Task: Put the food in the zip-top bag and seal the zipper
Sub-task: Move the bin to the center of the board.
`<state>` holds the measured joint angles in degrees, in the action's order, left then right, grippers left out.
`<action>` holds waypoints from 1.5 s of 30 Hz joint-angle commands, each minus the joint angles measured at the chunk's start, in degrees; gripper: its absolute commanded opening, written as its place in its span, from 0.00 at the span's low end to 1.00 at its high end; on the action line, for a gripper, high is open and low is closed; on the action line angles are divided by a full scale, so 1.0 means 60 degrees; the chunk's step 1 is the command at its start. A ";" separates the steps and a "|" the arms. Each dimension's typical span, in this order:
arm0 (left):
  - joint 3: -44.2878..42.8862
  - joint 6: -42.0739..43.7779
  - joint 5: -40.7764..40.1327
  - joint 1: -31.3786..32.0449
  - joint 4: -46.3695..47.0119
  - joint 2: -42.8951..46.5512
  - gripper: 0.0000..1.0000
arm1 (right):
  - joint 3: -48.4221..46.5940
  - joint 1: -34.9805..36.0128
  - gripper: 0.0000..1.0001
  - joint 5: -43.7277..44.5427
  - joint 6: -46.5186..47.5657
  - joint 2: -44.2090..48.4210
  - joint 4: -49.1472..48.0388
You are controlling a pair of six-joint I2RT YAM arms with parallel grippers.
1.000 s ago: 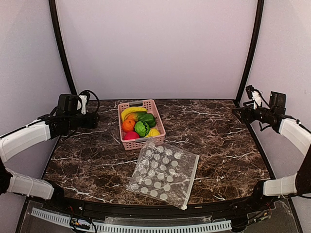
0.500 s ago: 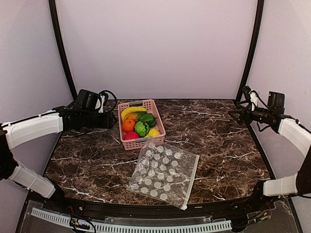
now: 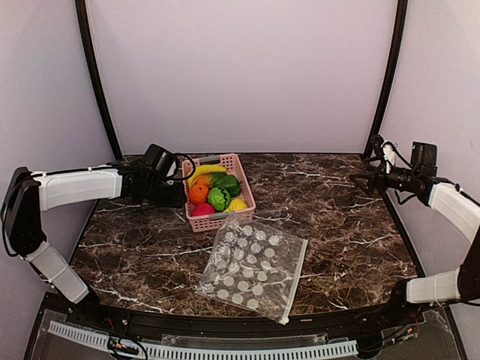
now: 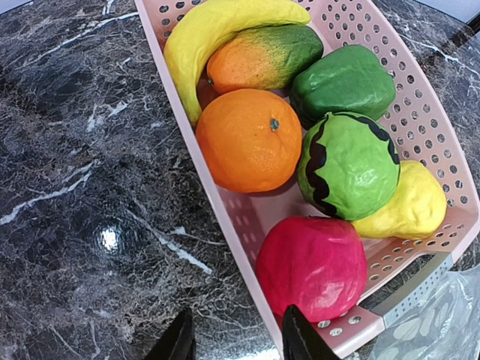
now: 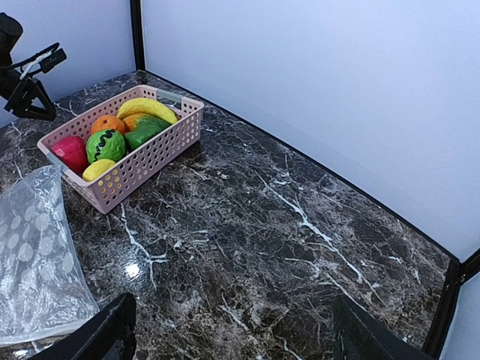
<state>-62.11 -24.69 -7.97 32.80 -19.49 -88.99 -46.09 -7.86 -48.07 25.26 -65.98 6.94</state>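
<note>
Left wrist view, left claw (image 4: 237, 331) half-spread at basket (image 4: 420, 112) edge, right claw (image 5: 240, 330) spread wide.

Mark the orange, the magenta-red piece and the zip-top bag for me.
orange (image 4: 249, 140), left wrist view, middle of its peel.
magenta-red piece (image 4: 311, 266), left wrist view, centre of its top.
zip-top bag (image 3: 253, 266), top external view, middle of the dotted panel.

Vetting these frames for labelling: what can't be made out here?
Top view: the zipper on the zip-top bag is too fine to tell sealed or open.
Left wrist view: the left gripper is cut off by the bottom edge.
All views: the food hides the pink basket's floor.
</note>
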 commanded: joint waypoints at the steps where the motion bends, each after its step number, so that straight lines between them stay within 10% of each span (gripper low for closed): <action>1: -0.0383 -0.0155 -0.0048 0.0056 -0.0135 -0.0335 0.39 | 0.0006 0.0079 0.86 -0.0100 0.0141 -0.0052 0.0045; 11: -0.1357 -0.0241 -0.0254 0.0056 -0.0562 -0.1732 0.32 | 0.0047 0.0087 0.86 -0.0044 0.0200 -0.0014 0.0074; 21: -0.1305 -0.0425 -0.0980 0.0056 -0.1249 -0.1537 0.02 | 0.0021 0.0091 0.86 -0.0052 0.0244 -0.0070 0.0101; 45: 0.2346 -0.0219 -0.2133 -0.0573 -0.2309 0.2077 0.01 | 0.0034 0.0108 0.86 -0.0279 0.0248 -0.0047 0.0143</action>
<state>-52.86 -26.85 -20.03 29.36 -30.41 -81.69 -46.09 -7.55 -48.93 26.33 -66.02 7.33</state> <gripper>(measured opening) 0.045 0.862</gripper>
